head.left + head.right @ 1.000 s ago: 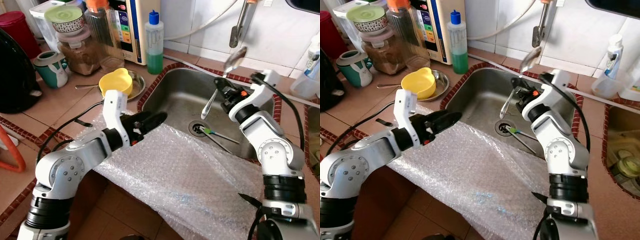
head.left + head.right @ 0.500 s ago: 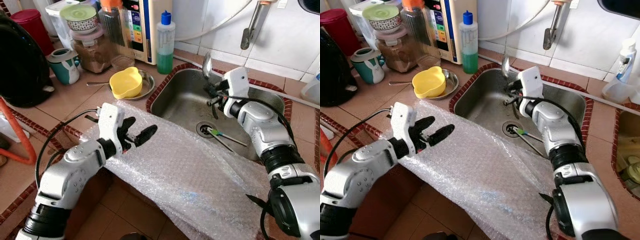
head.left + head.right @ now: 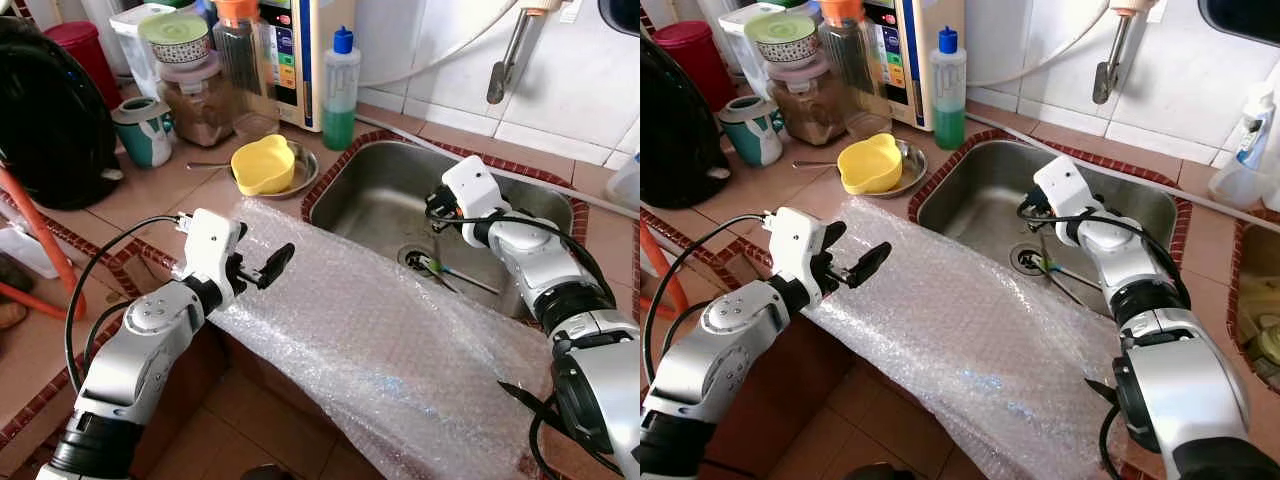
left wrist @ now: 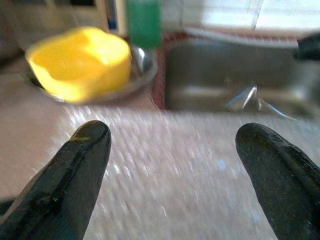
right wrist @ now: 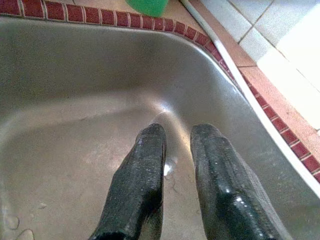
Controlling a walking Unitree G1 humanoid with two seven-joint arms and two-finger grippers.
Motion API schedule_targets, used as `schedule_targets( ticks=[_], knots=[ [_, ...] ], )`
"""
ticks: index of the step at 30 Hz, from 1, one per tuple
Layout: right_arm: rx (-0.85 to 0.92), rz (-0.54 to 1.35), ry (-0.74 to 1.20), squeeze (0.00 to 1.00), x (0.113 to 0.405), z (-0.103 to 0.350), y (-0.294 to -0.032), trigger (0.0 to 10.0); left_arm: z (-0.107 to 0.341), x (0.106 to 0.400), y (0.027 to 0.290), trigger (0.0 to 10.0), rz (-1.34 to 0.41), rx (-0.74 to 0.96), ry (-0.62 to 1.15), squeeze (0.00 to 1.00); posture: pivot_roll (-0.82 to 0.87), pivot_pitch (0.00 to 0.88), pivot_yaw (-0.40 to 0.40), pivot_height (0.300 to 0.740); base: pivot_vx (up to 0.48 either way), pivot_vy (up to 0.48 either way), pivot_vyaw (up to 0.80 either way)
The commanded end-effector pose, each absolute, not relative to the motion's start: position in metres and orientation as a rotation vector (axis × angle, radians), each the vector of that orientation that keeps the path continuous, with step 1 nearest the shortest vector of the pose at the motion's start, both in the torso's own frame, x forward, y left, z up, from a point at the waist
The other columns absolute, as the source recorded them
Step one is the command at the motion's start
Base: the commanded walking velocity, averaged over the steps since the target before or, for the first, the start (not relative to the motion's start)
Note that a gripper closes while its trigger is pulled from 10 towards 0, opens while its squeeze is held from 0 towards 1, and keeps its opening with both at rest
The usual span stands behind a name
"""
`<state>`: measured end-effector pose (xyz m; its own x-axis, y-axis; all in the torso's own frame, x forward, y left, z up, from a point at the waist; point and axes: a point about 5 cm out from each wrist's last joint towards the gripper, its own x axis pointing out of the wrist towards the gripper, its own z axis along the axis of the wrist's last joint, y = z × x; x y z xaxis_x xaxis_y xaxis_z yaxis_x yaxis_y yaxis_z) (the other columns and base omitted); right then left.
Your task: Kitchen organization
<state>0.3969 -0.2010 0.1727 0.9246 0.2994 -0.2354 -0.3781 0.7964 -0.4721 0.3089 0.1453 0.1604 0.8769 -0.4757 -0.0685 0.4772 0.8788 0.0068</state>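
My right gripper (image 5: 176, 134) reaches down into the steel sink (image 3: 372, 190), fingers nearly together on a thin metal spoon (image 5: 167, 166) that glints between them. Its white wrist (image 3: 465, 190) hides the fingers from the head views. My left gripper (image 4: 172, 165) hovers open and empty over the near left corner of a sheet of bubble wrap (image 3: 400, 340). That sheet drapes over the counter's front edge and the sink's near rim. A green-handled utensil (image 3: 440, 268) lies by the drain.
A yellow bowl (image 3: 262, 165) sits on a metal plate left of the sink. Behind it stand a green soap bottle (image 3: 341, 90), jars and a teal mug (image 3: 145, 130). A black appliance (image 3: 50, 120) fills the far left. The tap (image 3: 505, 60) hangs above the sink.
My right gripper has swung from the sink's back rim down into the basin, turning the spoon downward. The left gripper has drawn back a little. The camera has shifted too.
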Motion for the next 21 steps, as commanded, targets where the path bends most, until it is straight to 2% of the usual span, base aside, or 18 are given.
schedule_targets(
  ticks=[1,12,16,21],
  knots=[
    [-0.542,0.363,0.127,1.00,0.400,0.182,-0.200,10.0,0.168,0.313,0.150,10.0,-0.458,0.024,0.036,0.00,0.10,0.021,0.043,0.740,0.000,0.000,0.00],
    [-0.494,0.319,0.119,1.00,0.399,0.180,-0.208,10.0,0.170,0.320,0.157,10.0,-0.416,-0.004,0.038,0.00,0.09,0.034,0.054,0.740,0.000,0.000,0.00],
    [-0.406,0.304,0.064,1.00,0.401,0.192,-0.208,10.0,0.169,0.324,0.163,10.0,-0.352,0.020,0.033,0.00,0.08,0.041,0.056,0.740,0.000,0.000,0.00],
    [-0.220,0.357,-0.062,1.00,0.401,0.209,-0.199,10.0,0.177,0.341,0.190,10.0,-0.182,0.107,-0.012,0.00,0.06,0.065,0.055,0.740,0.000,0.000,0.00]
  ],
)
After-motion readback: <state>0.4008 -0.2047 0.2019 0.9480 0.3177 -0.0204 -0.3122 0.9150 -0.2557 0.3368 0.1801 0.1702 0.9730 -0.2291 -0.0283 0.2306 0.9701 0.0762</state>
